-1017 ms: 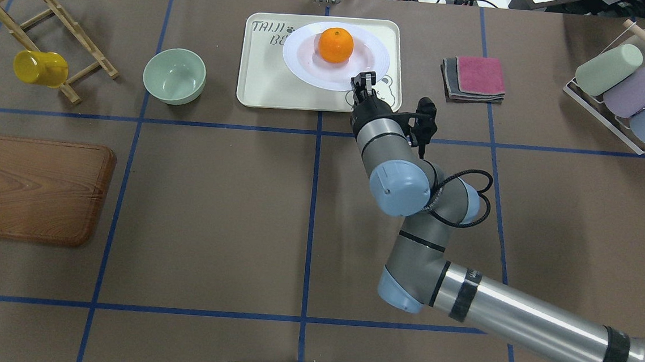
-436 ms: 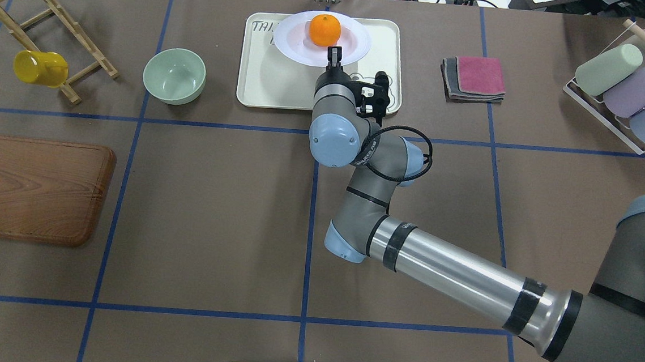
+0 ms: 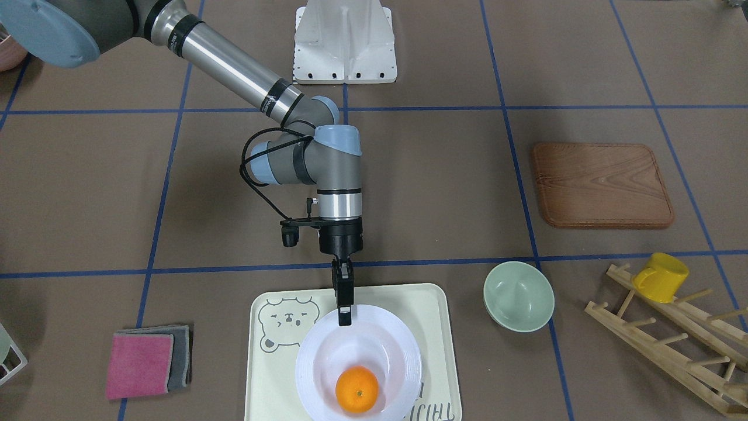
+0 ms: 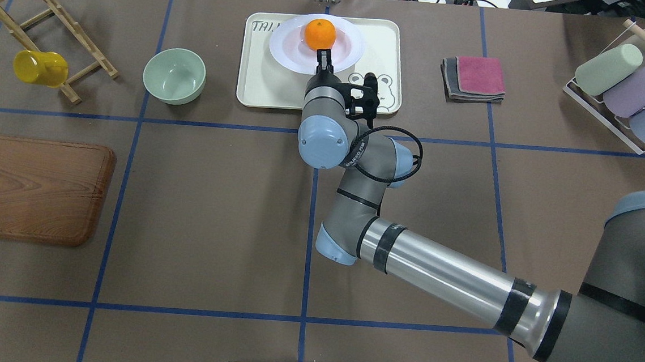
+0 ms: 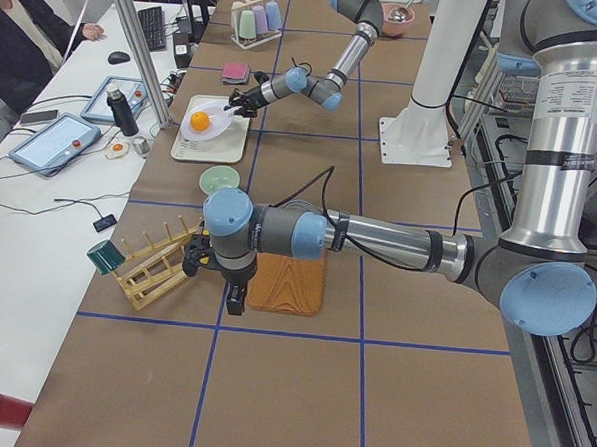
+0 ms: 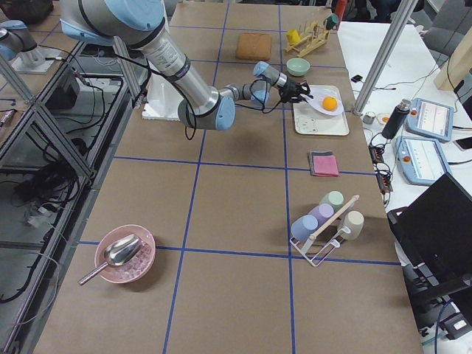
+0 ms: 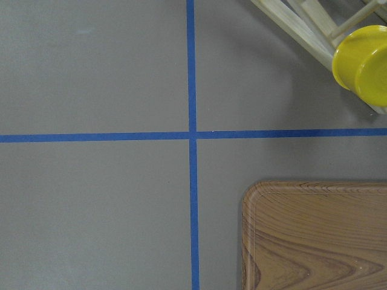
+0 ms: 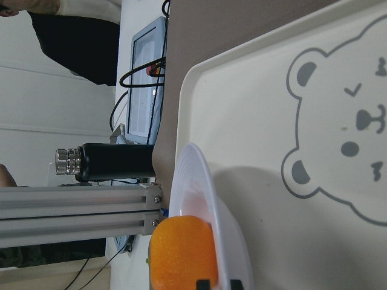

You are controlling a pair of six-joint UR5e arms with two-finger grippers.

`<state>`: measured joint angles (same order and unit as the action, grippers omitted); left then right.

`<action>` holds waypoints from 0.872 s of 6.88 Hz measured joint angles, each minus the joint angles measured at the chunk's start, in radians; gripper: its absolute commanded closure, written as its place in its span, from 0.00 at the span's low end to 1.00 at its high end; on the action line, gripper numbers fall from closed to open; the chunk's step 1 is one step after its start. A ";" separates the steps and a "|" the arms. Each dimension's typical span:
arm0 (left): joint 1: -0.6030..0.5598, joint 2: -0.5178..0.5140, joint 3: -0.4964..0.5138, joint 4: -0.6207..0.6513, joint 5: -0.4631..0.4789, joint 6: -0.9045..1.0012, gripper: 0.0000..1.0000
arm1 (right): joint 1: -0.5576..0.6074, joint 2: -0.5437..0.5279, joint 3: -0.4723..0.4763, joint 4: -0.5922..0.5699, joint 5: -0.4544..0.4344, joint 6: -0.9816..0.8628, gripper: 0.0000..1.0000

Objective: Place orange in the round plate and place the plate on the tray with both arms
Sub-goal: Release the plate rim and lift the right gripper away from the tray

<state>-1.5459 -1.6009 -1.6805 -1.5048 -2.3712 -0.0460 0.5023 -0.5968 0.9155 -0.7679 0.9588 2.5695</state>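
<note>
The orange lies in the white round plate. My right gripper is starting to open on the plate's near rim, over the far part of the cream bear tray. In the right wrist view the plate with the orange casts a shadow on the tray, and its rim sits between the fingertips. The front view shows the gripper on the rim above the orange. My left gripper hangs over the table by the wooden board; whether it is open I cannot tell.
A pale green bowl sits left of the tray. A wooden board, and a wooden rack with a yellow mug, stand at the left. Folded cloths and a cup rack are at the right. A person sits beyond the table.
My right arm has swung left and carried the plate with the orange leftward and toward the tray's far edge. The grip on the rim is loosening.
</note>
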 measured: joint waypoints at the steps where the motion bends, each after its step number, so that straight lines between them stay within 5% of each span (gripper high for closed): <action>1: 0.001 0.000 0.000 0.000 0.001 0.000 0.01 | -0.012 -0.081 0.131 -0.001 0.033 -0.117 0.00; 3: 0.001 0.014 0.000 0.000 -0.001 -0.004 0.01 | 0.010 -0.245 0.402 -0.086 0.182 -0.377 0.00; 6: 0.001 0.030 -0.003 -0.011 -0.003 -0.005 0.01 | 0.225 -0.438 0.738 -0.390 0.631 -0.801 0.00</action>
<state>-1.5447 -1.5713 -1.6833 -1.5162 -2.3743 -0.0512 0.7269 -1.0346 1.6538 -1.1583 1.5900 1.7685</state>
